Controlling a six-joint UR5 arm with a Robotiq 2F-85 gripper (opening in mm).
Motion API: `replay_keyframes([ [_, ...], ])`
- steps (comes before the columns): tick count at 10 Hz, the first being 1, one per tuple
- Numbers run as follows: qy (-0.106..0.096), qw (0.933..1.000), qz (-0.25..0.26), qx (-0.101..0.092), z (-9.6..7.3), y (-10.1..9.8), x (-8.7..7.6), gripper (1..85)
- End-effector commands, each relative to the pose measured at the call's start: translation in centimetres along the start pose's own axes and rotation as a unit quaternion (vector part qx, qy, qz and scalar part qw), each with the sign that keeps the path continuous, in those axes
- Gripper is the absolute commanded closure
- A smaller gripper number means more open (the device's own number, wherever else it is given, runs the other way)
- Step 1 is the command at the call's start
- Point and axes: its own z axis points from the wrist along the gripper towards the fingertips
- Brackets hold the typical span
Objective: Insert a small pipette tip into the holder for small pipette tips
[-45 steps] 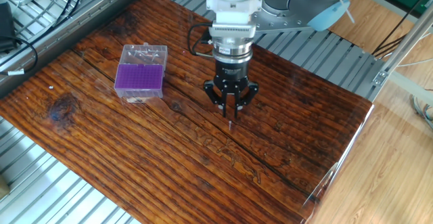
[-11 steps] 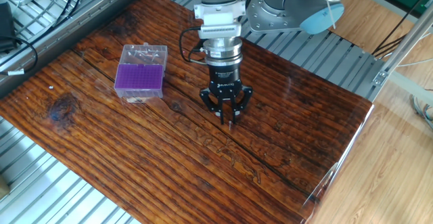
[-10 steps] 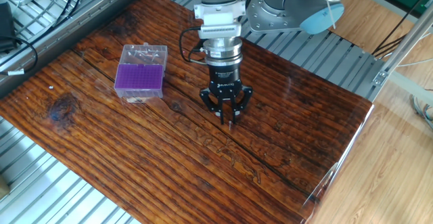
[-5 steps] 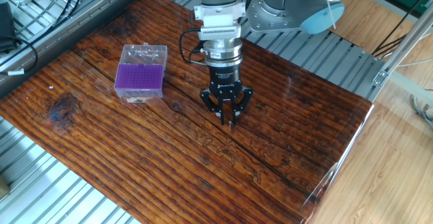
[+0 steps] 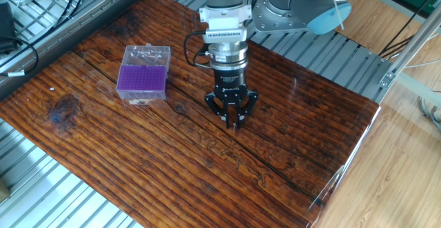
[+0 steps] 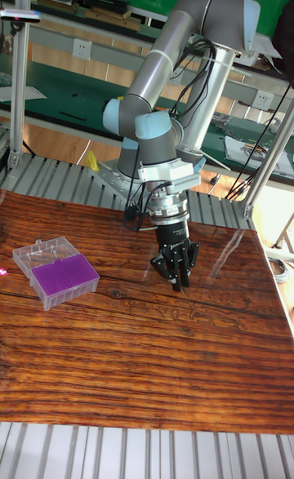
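Note:
The holder for small pipette tips [image 5: 142,80] is a clear box with a purple grid top, standing on the left part of the wooden table; its clear lid [image 5: 146,53] lies open behind it. In the tall fixed view the holder [image 6: 64,276] sits at the left. My gripper [image 5: 233,122] points down at a slant over the middle of the table, well to the right of the holder. Its fingers are shut on a small pipette tip [image 5: 234,127], a thin sliver poking down below them. The tall fixed view shows the gripper [image 6: 176,281] just above the wood, apart from the holder.
The wooden table [image 5: 103,152] lies on a slatted metal bench [image 5: 324,52]. Black cables [image 5: 27,45] run at the far left. A metal post [image 6: 269,161] rises at the right behind the table.
Over the last 4.5 s the gripper came down to the tip, drifting a little left. In the last half second it shifted only slightly right. The holder has not moved.

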Motion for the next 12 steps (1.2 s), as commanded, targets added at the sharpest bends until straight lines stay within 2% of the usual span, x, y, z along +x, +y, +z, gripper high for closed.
replay_keyframes([
  [1,-0.002,1.0,0.004,0.0,0.12,-0.09,-0.06,57.0],
  [3,0.005,0.9999,0.011,-0.003,0.0,0.23,0.33,57.0],
  [5,0.011,0.9999,0.009,0.003,-0.35,-0.05,0.5,57.0],
  [12,0.009,0.9999,0.014,0.002,-0.29,0.43,0.28,59.0],
])
